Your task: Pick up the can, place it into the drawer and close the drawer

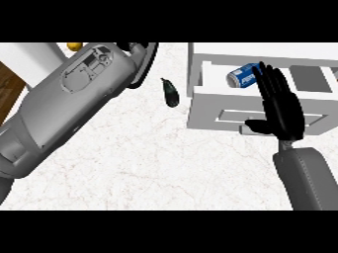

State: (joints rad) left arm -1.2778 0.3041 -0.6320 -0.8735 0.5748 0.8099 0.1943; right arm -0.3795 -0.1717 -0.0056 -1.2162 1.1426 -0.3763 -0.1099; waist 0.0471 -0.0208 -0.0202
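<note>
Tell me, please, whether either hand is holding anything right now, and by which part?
Nothing is held by the right hand: its fingers are straight, above the blue can lying in the open drawer. The left hand is mostly hidden.

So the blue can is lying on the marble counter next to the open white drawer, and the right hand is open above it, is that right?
Not quite. In the head view the blue can lies inside the open white drawer, not on the marble counter. The rest holds: the right hand is open, fingers straight, beside the can.

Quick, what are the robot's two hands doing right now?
Left hand: mostly hidden behind its forearm at the top; cannot be told.
Right hand: open, fingers straight, holding nothing, over the drawer beside the can.
</note>
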